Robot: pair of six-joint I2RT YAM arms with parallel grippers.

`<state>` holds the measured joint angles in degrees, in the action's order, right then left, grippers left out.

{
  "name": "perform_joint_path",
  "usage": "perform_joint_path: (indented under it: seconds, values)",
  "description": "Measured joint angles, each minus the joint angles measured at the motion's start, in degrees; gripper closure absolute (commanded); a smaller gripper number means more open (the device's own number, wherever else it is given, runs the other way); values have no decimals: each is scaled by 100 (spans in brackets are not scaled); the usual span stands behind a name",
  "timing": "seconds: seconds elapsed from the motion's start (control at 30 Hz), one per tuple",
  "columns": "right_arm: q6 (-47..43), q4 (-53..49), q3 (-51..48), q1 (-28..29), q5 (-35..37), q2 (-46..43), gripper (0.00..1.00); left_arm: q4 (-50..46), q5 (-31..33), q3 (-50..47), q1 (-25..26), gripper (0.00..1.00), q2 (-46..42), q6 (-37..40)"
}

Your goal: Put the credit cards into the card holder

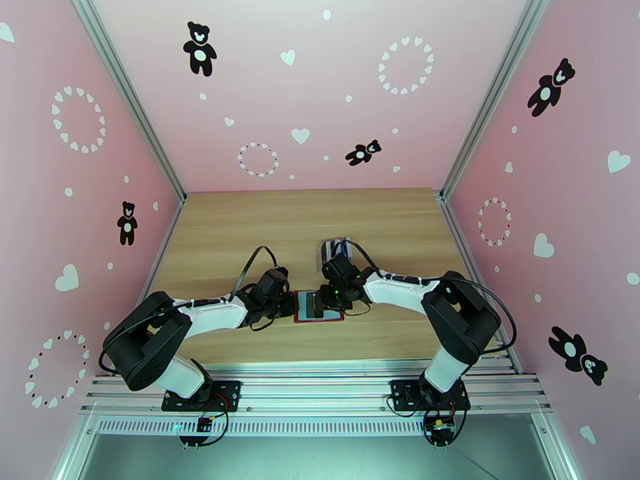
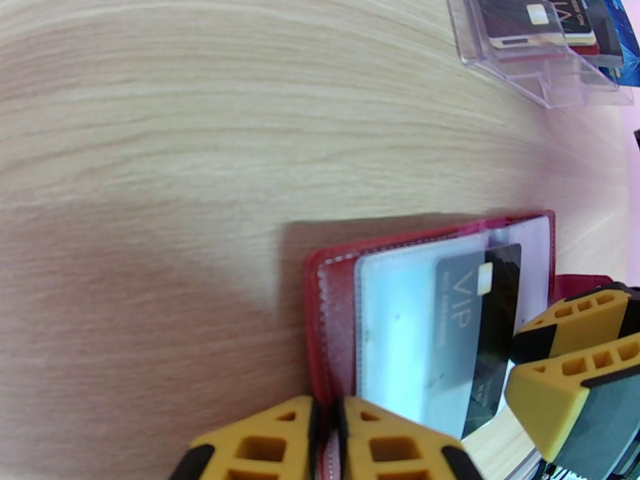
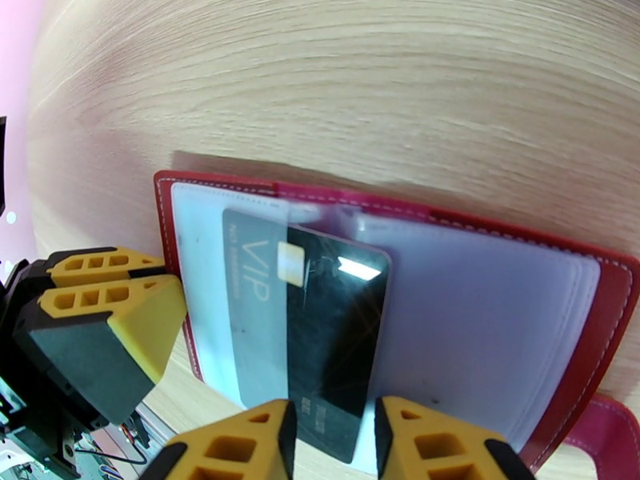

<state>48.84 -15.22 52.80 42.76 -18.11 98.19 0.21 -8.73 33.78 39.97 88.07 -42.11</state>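
Red leather-look card holder (image 1: 318, 306) lies opened flat on the wooden table (image 1: 240, 234), near the front edge, between the two arms.

Step in hand, as I judge it: seating one card.
- Black card (image 3: 336, 330), marked VIP, lies partly under a translucent sleeve of the holder. The part toward the left arm is dulled by the plastic; the rest is bare and glossy.
- Right pincer (image 3: 330, 430) is open at the card's near end.
- Left pincer (image 2: 326, 422) is clenched on the holder's red edge, pinning it.

Next move likely calls for a push along the sleeve's line with the card kept flat, the left side bracing the cover against sliding, then a release. Risk: the card rides over the sleeve's lip or drags the holder along.

Views compared:
- Overhead: gives the layout, with both arms meeting at the holder and the clear rack (image 1: 336, 250) just beyond. The card is too small to read.
- Left wrist: shows the grip on the red edge, and the remaining cards (image 2: 552, 18) standing in the rack.
- Right wrist: shows how much of the card lies under the sleeve, and the snap tab (image 3: 616, 426) at the holder's corner.
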Motion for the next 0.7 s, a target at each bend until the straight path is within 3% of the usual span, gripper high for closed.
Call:
perform_joint_path:
  seconds: [0.7]
  values:
    - [-42,-103,319,181,7,203,68,-20,-2,13,0,80,7,4]
